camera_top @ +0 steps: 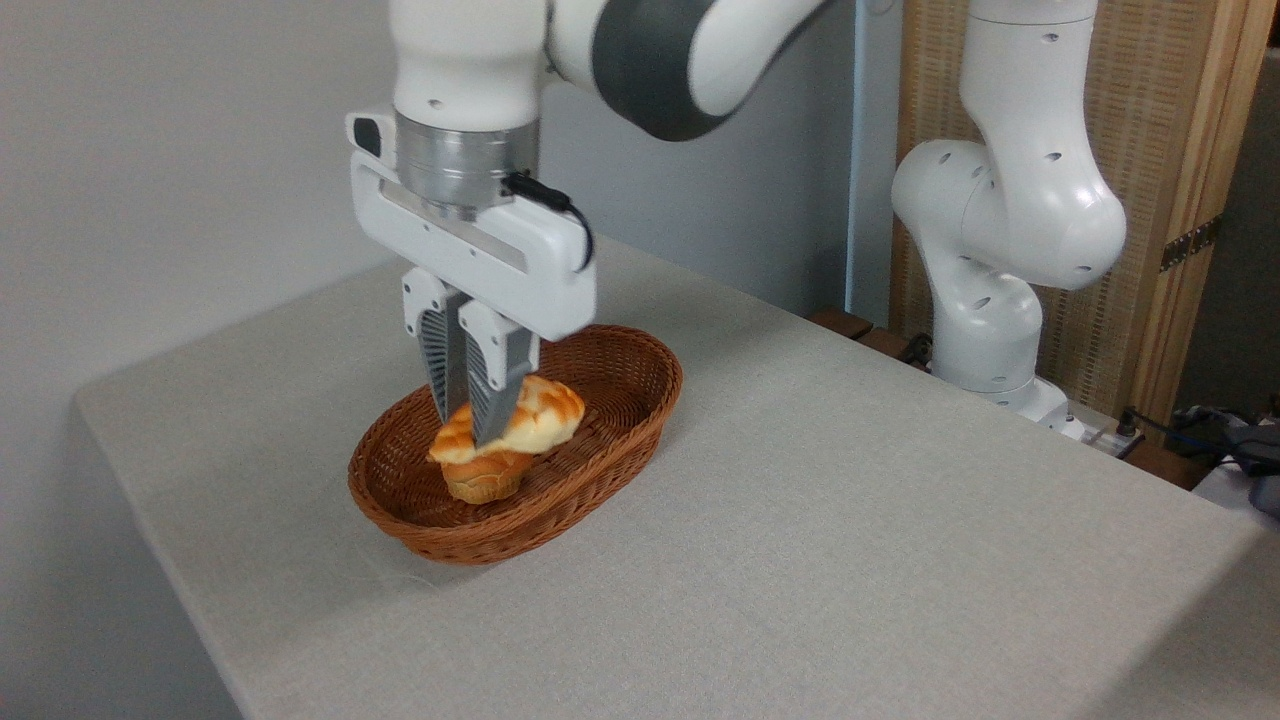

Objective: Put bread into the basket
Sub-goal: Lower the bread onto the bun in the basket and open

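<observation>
The golden-orange braided loaf (540, 410) is pinched between the narrowed grey fingers of the white gripper (472, 432), held low inside the oval reddish-brown wicker basket (610, 455), apparently right over a small round orange bun (484, 478), probably so it can be let go there.

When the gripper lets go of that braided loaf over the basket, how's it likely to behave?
The braided loaf is squeezed in between the gripper fingers, so it is probably soft. It sits over the muffin-like bun, so it may tilt or slide off, but the basket walls should contain it.
</observation>
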`<control>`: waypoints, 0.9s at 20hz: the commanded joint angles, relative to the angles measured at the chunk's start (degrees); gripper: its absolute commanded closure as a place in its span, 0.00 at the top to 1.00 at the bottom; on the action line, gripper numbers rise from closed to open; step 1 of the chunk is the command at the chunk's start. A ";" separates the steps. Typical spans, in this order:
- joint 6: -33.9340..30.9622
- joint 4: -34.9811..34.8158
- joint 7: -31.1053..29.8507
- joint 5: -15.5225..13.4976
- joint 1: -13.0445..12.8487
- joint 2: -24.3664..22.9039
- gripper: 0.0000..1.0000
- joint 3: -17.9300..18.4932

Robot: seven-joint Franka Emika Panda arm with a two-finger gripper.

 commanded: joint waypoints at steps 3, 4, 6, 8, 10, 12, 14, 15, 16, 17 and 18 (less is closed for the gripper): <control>-2.98 0.48 0.27 -0.91 0.20 0.19 0.30 -6.19; -3.16 0.48 0.19 -0.91 0.20 0.19 0.36 -6.98; -4.91 0.48 0.01 -0.91 0.20 0.28 0.77 -7.95; -6.93 0.48 0.18 -0.91 0.11 0.54 1.00 -9.44; -7.11 0.48 0.10 -0.73 0.11 1.15 1.00 -10.32; -7.20 0.48 0.18 -0.64 0.11 1.42 1.00 -10.68; -7.38 0.48 0.18 -0.64 0.11 1.51 1.00 -10.68; -7.47 0.48 0.19 -0.56 0.11 1.51 1.00 -10.68; -7.38 0.48 0.19 -0.56 0.11 1.59 1.00 -10.68; -7.47 0.48 0.19 -0.47 0.11 1.59 1.00 -10.68; -7.38 0.48 0.19 -0.47 0.11 1.59 1.00 -10.68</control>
